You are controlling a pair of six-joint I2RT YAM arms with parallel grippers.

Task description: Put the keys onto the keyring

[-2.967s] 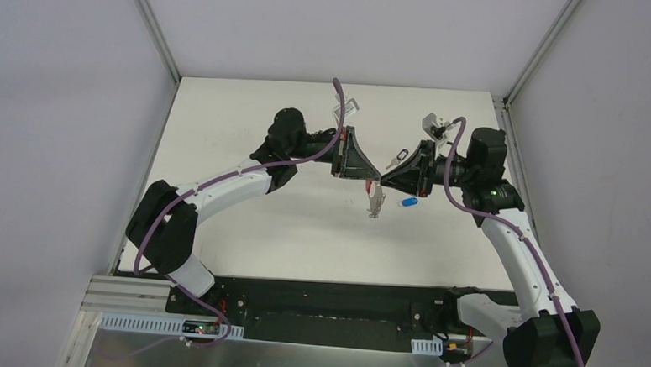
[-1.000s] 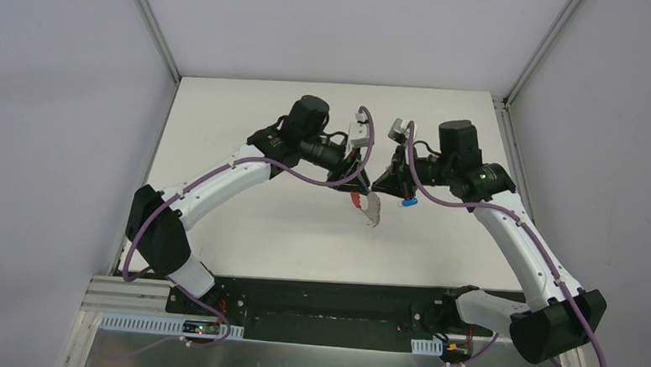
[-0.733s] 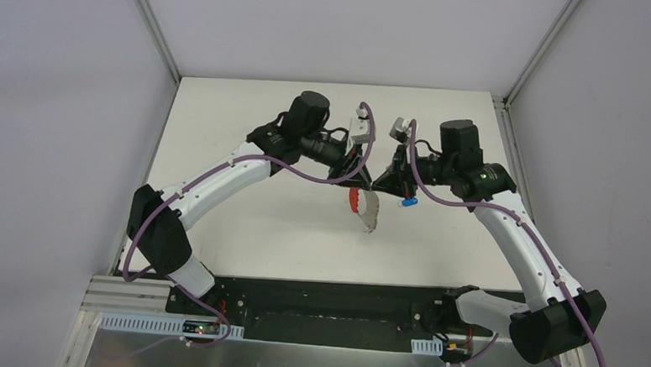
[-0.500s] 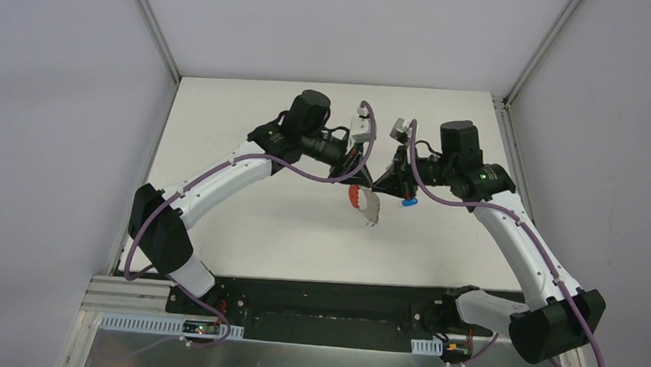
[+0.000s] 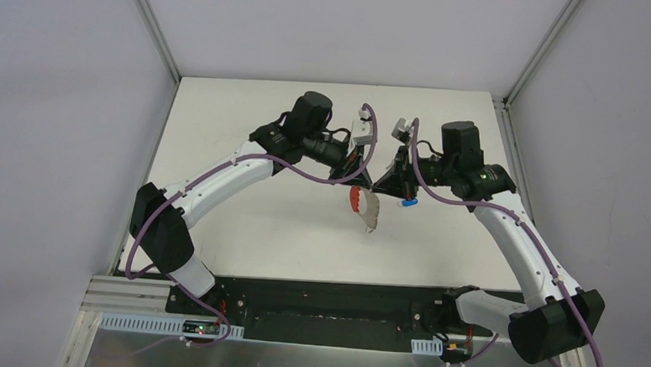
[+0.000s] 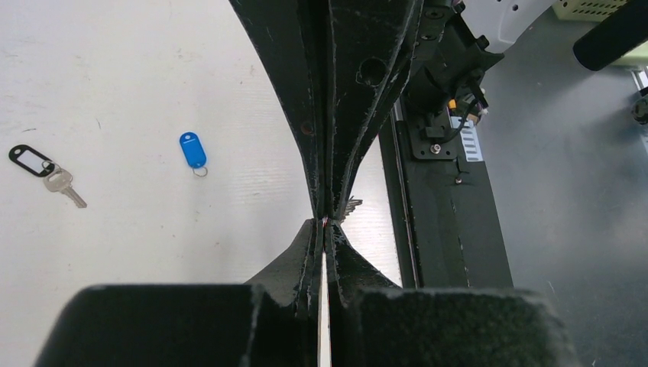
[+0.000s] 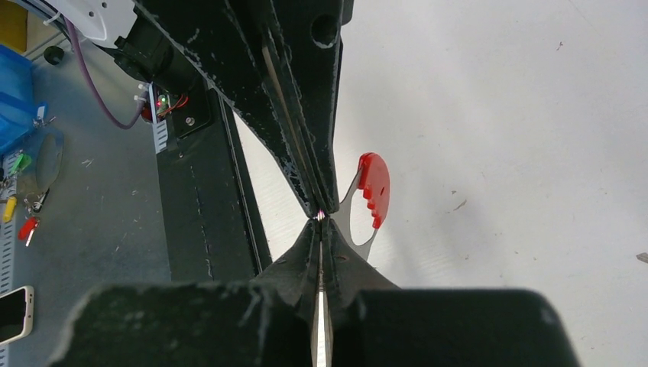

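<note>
The keyring [image 5: 364, 206] hangs above the table's middle, a red curved band [image 7: 375, 186] on a silvery strip. My left gripper [image 5: 363, 184] and right gripper [image 5: 375, 186] meet tip to tip over it, both shut on its top edge. In the left wrist view my left gripper [image 6: 327, 222] shows a red glint at its tips. In the right wrist view the silvery strip runs out of my right gripper [image 7: 321, 217]. The blue key [image 6: 193, 150] tag lies flat on the table [image 5: 244, 230], also in the top view [image 5: 407, 201]. The silver key with a dark head [image 6: 43, 170] lies further off.
The black base rail [image 5: 324, 305] runs along the table's near edge. White walls close in the table at the back and sides. A grey bench with small clutter and a phone [image 7: 15, 313] lies beyond the rail.
My right gripper has closed its jaws onto the keyring held by the left gripper. Both arms have barely shifted, and the keyring hangs in about the same place.
</note>
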